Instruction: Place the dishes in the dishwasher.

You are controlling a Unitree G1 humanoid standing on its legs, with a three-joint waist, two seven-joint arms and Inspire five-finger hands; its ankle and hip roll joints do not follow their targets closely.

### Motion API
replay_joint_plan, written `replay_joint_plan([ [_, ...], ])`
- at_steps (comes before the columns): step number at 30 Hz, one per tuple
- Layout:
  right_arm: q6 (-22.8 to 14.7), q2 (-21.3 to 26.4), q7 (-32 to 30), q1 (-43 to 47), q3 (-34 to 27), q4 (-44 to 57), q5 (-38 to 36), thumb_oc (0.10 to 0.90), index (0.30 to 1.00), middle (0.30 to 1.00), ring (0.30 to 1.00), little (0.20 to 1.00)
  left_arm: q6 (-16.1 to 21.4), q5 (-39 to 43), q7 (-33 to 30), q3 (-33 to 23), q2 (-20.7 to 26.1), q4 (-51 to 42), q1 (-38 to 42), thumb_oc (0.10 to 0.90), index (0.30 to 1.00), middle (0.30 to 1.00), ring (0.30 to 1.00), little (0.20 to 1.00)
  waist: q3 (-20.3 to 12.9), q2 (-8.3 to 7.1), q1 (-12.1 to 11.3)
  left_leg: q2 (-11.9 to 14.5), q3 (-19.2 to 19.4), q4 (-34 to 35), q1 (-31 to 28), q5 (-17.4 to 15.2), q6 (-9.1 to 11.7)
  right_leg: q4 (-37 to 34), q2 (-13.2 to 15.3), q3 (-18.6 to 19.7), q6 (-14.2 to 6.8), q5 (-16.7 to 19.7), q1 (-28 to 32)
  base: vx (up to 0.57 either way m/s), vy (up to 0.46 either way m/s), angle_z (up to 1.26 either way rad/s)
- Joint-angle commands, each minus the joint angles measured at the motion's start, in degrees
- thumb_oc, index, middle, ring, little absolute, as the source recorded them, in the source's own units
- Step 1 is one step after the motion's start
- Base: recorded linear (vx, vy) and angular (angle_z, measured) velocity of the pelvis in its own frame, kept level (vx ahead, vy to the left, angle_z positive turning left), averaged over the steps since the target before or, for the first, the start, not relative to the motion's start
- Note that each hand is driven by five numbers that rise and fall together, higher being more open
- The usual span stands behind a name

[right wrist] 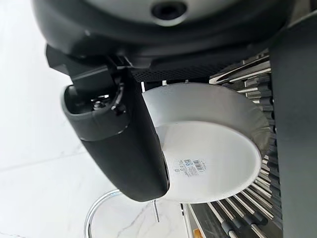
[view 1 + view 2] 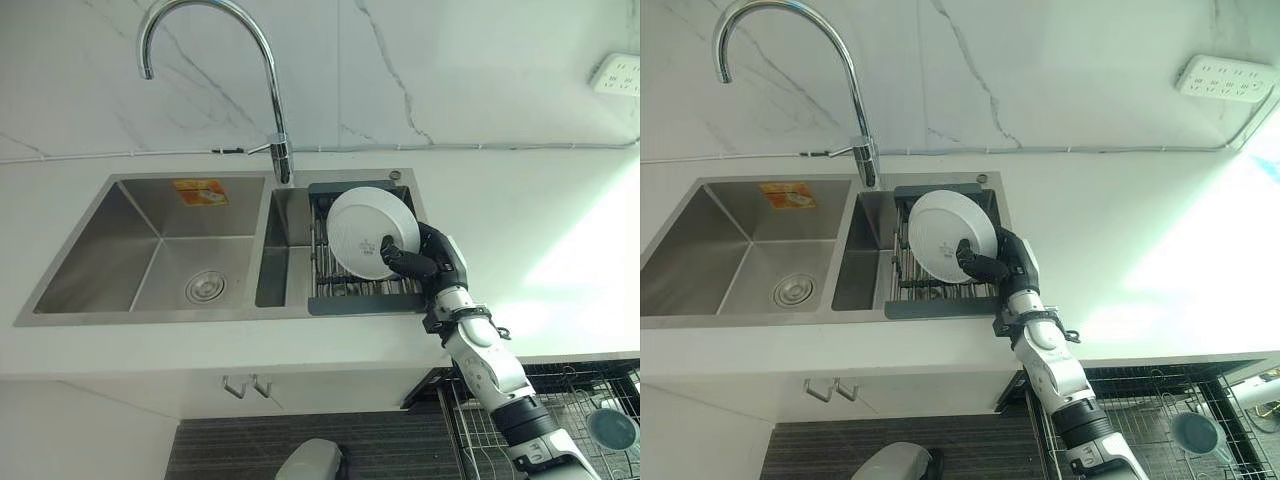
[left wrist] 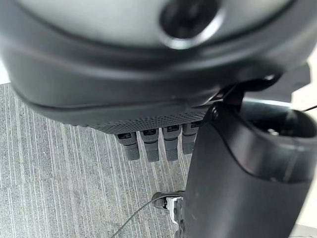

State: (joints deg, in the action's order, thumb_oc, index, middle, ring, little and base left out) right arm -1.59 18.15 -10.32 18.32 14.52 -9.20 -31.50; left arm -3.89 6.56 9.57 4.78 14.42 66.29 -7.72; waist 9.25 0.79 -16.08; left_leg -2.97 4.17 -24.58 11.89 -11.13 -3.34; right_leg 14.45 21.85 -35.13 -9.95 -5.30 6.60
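A round white plate [image 2: 365,230] stands tilted on edge over the dark drying rack [image 2: 340,288] in the sink's small right basin. My right hand [image 2: 425,258] is shut on the plate's right rim. In the right wrist view its thumb [image 1: 124,144] lies across the plate's labelled underside [image 1: 213,148], and the fingers are hidden behind the plate. The dishwasher's wire basket [image 2: 480,420] is pulled out at the lower right, below the counter edge. My left hand [image 3: 124,99] hangs over the grey striped floor with its fingers [image 3: 148,146] straight and nothing in them.
A tall curved faucet [image 2: 270,90] rises behind the divider between the basins. The large left basin [image 2: 170,250] holds only its drain. A blue-grey mug [image 2: 612,428] sits in the dishwasher basket. White counter runs to the right, with a socket strip [image 2: 618,72] on the wall.
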Motion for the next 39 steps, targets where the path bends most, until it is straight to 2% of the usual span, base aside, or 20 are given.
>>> replay_joint_plan([
  [1,-6.75,-0.31,-2.36,5.48,-2.37,0.26,1.37,0.400,0.300,0.300,0.300,0.300,-0.41,-1.31,1.17,1.99,2.59,0.63,-0.18,0.800,0.900,0.900,0.900,0.900,-2.87,0.22,-1.37,4.42,-0.44,7.39,-6.06,-3.42,4.20,2.74,2.71,2.36,-3.19,-0.22,-2.75,0.00,0.000,0.00],
  [5,-9.32,-0.13,-2.69,5.43,-2.53,0.62,2.03,0.400,0.300,0.300,0.300,0.300,-0.27,-1.70,1.10,2.10,2.54,0.79,0.00,0.800,0.900,0.900,0.900,0.900,-2.85,0.12,-1.06,4.67,0.18,7.39,-6.34,-3.62,4.14,2.74,2.92,2.47,-3.23,0.16,-3.05,0.00,0.000,0.00],
  [7,-13.35,0.26,-1.60,5.42,-2.68,1.98,2.01,0.400,0.300,0.300,0.300,0.300,-0.24,-2.22,1.14,2.03,2.47,1.00,0.27,0.800,0.900,0.900,0.900,0.900,-2.83,0.02,-0.64,5.04,0.81,7.39,-6.63,-3.78,4.16,2.74,2.98,2.73,-3.29,0.36,-3.37,-0.04,-0.040,-0.01],
  [10,-16.30,0.40,0.74,5.52,-2.89,4.83,-1.35,0.400,0.300,0.300,0.300,0.300,-0.10,-2.90,1.02,2.33,2.24,1.35,0.68,0.800,0.900,0.900,0.900,0.900,-2.77,-0.13,0.04,5.73,1.83,7.39,-7.11,-3.99,4.25,2.74,2.90,3.18,-3.26,0.24,-3.84,-0.05,-0.070,-0.05],
  [12,-19.55,-0.14,4.91,4.45,-3.93,9.62,-13.02,0.400,0.300,0.300,0.300,0.300,0.25,-3.60,0.62,3.41,1.82,1.81,1.10,0.800,0.900,0.900,0.900,0.900,-2.71,-0.33,1.83,7.19,4.08,7.39,-8.12,-4.22,4.58,2.74,2.42,4.63,-3.29,-0.27,-4.92,-0.10,-0.149,-0.34],
  [15,-20.94,-1.08,9.48,1.13,-6.32,18.19,-26.06,0.400,0.300,0.300,0.300,0.300,-0.86,-2.44,-0.20,5.61,1.21,1.94,1.87,0.800,0.900,0.900,0.900,0.900,-3.07,-0.71,6.31,9.22,7.90,7.39,-9.52,-4.74,5.12,2.74,0.52,8.90,-3.42,-1.33,-7.08,-0.08,-0.163,-0.79],
  [17,-21.71,-0.80,10.02,-0.44,-7.16,21.68,-29.21,0.400,0.300,0.300,0.300,0.300,-1.04,-1.37,-0.30,6.09,1.00,2.22,2.24,0.800,0.900,0.900,0.900,0.900,-3.34,-0.78,8.19,9.92,9.28,7.39,-10.00,-4.96,5.30,2.74,-0.50,11.00,-3.23,-2.13,-7.89,-0.08,-0.108,-0.90],
  [19,-23.22,-0.49,10.61,-2.06,-8.35,24.48,-32.80,0.400,0.300,0.300,0.300,0.300,-1.17,-0.49,-0.30,6.57,0.54,2.40,2.74,0.800,0.900,0.900,0.900,0.900,-3.74,-0.99,10.50,10.66,11.39,7.39,-9.54,-3.75,5.19,2.74,-1.34,12.73,-1.92,-1.80,-9.52,-0.12,-0.099,-0.66],
  [25,-27.74,0.49,10.75,-5.82,-12.95,27.78,-35.22,0.400,0.300,0.300,0.300,0.300,-1.75,1.06,-0.58,6.92,-0.51,2.43,3.10,0.800,0.900,0.900,0.900,0.900,-5.01,-1.03,14.92,12.61,14.91,7.39,-10.23,-3.51,5.92,2.74,-3.30,16.44,-1.16,-2.97,-10.79,-0.02,-0.078,-0.66],
  [26,-28.71,0.84,11.91,-6.93,-15.19,28.12,-37.72,0.400,0.300,0.300,0.300,0.300,-2.02,2.63,-0.90,6.54,-0.59,2.53,3.14,0.800,0.900,0.900,0.900,0.900,-5.25,-1.10,16.59,13.14,15.95,7.39,-10.55,-3.43,6.11,2.74,-4.17,17.95,-0.94,-3.24,-11.22,-0.02,-0.075,-0.71],
  [31,-28.98,1.38,13.59,-8.49,-18.59,28.21,-41.52,0.400,0.300,0.300,0.300,0.300,-2.05,4.86,-0.70,5.88,-0.56,3.33,3.04,0.800,0.900,0.900,0.900,0.900,-5.36,-1.28,19.07,13.98,17.77,7.39,-10.96,-3.30,6.27,2.74,-5.45,20.27,-0.51,-3.59,-12.15,-0.03,-0.037,-0.65],
  [34,-27.77,1.68,15.42,-9.49,-20.85,27.16,-47.83,0.400,0.300,0.300,0.300,0.300,-1.09,6.23,-0.56,5.36,-0.80,5.25,2.82,0.800,0.900,0.900,0.900,0.900,-5.46,-1.53,20.88,14.64,19.00,7.39,-11.38,-3.17,6.53,2.74,-6.37,22.02,-0.26,-3.82,-12.64,-0.02,-0.026,-0.31],
  [39,-26.61,1.73,17.28,-10.06,-22.00,25.27,-50.98,0.400,0.300,0.300,0.300,0.300,0.76,6.27,-0.07,4.83,-0.99,7.68,2.97,0.800,0.900,0.900,0.900,0.900,-5.59,-1.87,22.09,15.03,20.22,7.39,-12.33,-3.11,6.66,2.74,-6.55,23.11,-0.01,-3.69,-12.93,0.01,-0.019,-0.29],
])
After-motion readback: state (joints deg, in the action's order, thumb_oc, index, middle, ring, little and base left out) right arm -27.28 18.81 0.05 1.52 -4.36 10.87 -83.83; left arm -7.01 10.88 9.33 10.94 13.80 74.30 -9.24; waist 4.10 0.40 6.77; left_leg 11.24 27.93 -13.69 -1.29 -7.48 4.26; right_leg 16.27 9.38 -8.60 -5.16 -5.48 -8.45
